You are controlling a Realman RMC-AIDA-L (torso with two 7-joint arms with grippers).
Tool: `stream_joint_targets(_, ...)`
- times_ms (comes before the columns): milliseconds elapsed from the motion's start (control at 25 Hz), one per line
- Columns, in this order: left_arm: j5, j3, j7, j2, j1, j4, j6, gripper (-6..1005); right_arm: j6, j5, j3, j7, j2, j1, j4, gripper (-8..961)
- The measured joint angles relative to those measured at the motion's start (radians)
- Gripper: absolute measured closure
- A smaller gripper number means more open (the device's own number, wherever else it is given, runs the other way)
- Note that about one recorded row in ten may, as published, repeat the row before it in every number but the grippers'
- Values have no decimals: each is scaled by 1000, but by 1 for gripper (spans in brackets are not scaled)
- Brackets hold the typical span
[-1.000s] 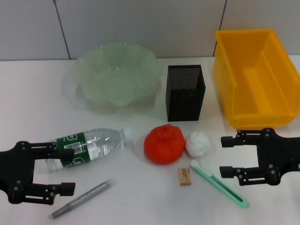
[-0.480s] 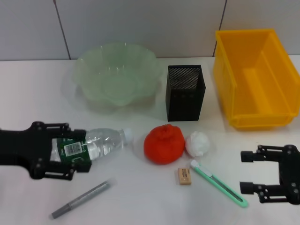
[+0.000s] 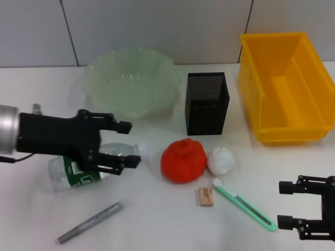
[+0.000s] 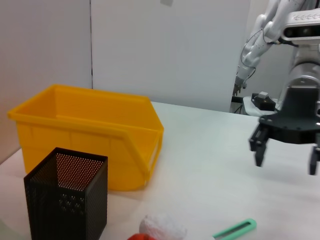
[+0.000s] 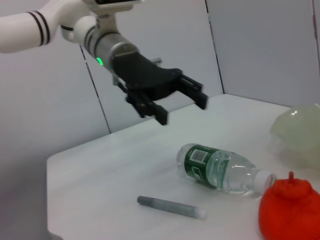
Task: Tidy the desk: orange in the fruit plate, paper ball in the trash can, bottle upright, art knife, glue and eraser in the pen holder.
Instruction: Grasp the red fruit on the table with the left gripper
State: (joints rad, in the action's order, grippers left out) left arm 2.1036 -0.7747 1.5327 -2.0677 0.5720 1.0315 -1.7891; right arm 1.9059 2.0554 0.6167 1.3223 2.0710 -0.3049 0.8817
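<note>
The left gripper (image 3: 127,144), jaws apart, hovers over the lying bottle (image 3: 89,166) on the white desk (image 3: 157,219). The right gripper (image 3: 285,204), seemingly apart too, sits low near the knife (image 3: 244,204); grey panelled walls stand behind.

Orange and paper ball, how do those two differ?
The orange is bright orange-red and clearly bigger; the paper ball is white and smaller. The orange has a ridged skin with a small stem nub on top, while the paper ball looks crumpled. Both are roundish and sit side by side on the table, in front of the pen holder.
</note>
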Motion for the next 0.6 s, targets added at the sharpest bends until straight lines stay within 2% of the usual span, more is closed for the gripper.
stream_joint_targets(120, -1, -52, 0, -2, 29, -67, 88, 227, 19, 0, -13, 0, -1, 5, -2, 211)
stream_joint_targets(160, -9, -93, -6, -4, 43, -111, 158, 228, 32, 0, -25, 0, -1, 9, 2, 211)
stream_joint_targets(240, -15, -114, -10, -5, 49, -129, 189, 230, 36, 0, -28, 0, -1, 11, 3, 211)
stream_joint_targets(440, -125, -227, -39, -6, 61, -232, 375, 235, 56, 3, -42, 6, -3, 13, 7, 211)
stream_joint_targets(600, -179, -291, -66, -8, 63, -288, 461, 239, 65, 6, -43, 7, -6, 15, 9, 211)
